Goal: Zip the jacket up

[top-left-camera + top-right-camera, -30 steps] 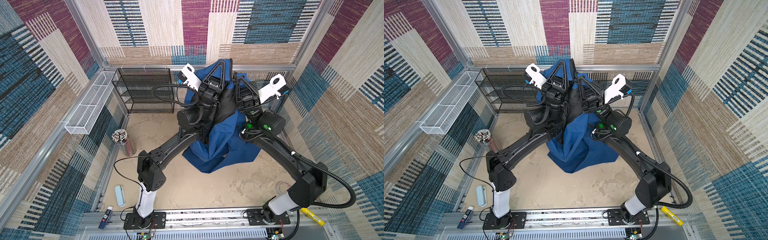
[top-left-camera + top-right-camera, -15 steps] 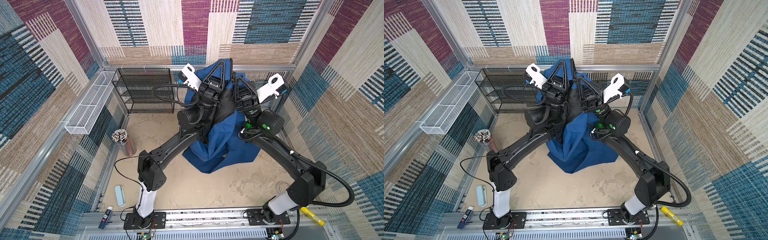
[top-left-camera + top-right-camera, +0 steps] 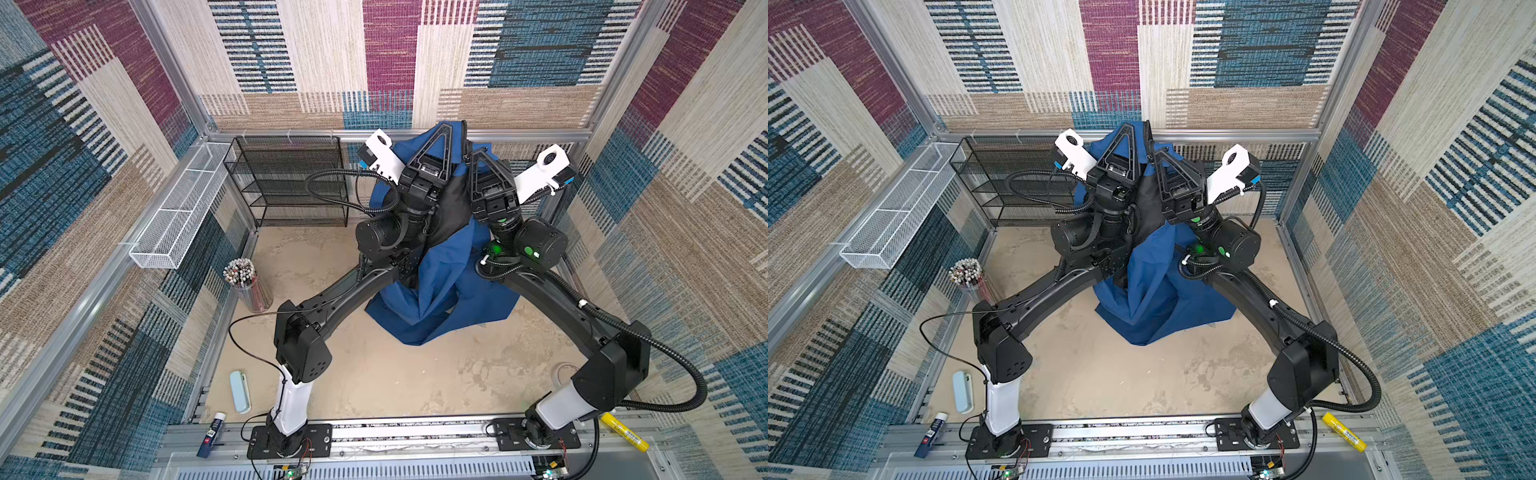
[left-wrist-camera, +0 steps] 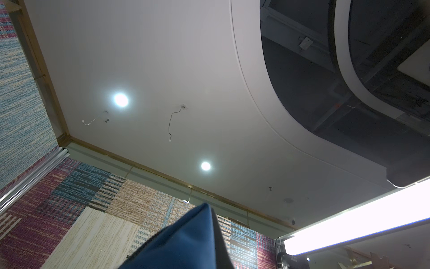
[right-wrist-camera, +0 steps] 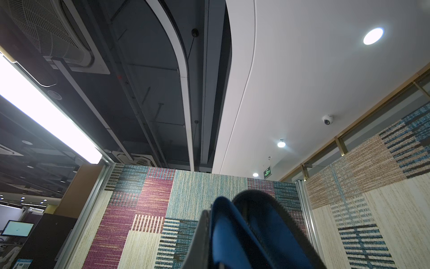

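Both top views look steeply down from high over the front edge of the desk (image 3: 395,374). They share almost the whole scene, the desk and the carpeted walls (image 3: 316,54) around it. The left wrist camera (image 3: 379,154) and right wrist camera (image 3: 550,164) sit high near the back edge, facing up. Each wrist view shows the ceiling (image 4: 151,58) and wall tops, with the jacket (image 4: 186,244) very close.

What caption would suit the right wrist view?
Navy jacket fold held up before patterned wall panels and the ceiling.

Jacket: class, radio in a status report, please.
Left gripper, right gripper both shut on jacket, raised high. Jacket hangs, hem on table. Black rack close beside.
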Action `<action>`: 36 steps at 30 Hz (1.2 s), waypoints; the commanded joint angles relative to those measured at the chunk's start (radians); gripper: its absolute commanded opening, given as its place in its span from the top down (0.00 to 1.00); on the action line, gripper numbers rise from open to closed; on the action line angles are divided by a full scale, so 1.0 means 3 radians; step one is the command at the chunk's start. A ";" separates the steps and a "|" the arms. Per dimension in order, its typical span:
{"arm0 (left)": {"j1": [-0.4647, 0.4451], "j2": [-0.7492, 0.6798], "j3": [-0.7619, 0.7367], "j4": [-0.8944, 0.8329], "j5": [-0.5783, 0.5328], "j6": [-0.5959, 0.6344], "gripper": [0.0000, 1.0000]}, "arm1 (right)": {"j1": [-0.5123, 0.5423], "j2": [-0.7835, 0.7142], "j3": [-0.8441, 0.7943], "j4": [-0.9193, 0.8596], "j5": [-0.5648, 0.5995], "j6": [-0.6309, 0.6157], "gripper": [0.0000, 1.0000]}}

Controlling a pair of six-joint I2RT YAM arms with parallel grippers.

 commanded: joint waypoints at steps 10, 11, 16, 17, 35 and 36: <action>0.0009 -0.0024 0.0109 0.0148 -0.0007 -0.0082 1.00 | -0.0041 0.0089 0.0199 0.1486 0.0104 0.0545 1.00; 0.0011 -0.0003 0.0154 0.0149 0.0008 -0.0128 1.00 | -0.0040 0.0103 0.0237 0.1486 0.0106 0.0591 1.00; 0.0030 -0.0032 0.0250 0.0147 0.0099 -0.0170 1.00 | -0.0041 0.0103 0.0230 0.1485 0.0194 0.0824 1.00; 0.0035 -0.0056 0.0220 0.0150 0.0098 -0.0175 1.00 | -0.0041 0.0092 0.0219 0.1485 0.0190 0.0837 1.00; -0.0009 0.0112 0.0390 0.0147 -0.0034 -0.0222 1.00 | 0.0005 0.0154 0.0244 0.1483 0.0077 0.0720 1.00; -0.0009 0.0123 0.0396 0.0147 -0.0034 -0.0222 1.00 | 0.0005 0.0159 0.0256 0.1481 0.0077 0.0723 1.00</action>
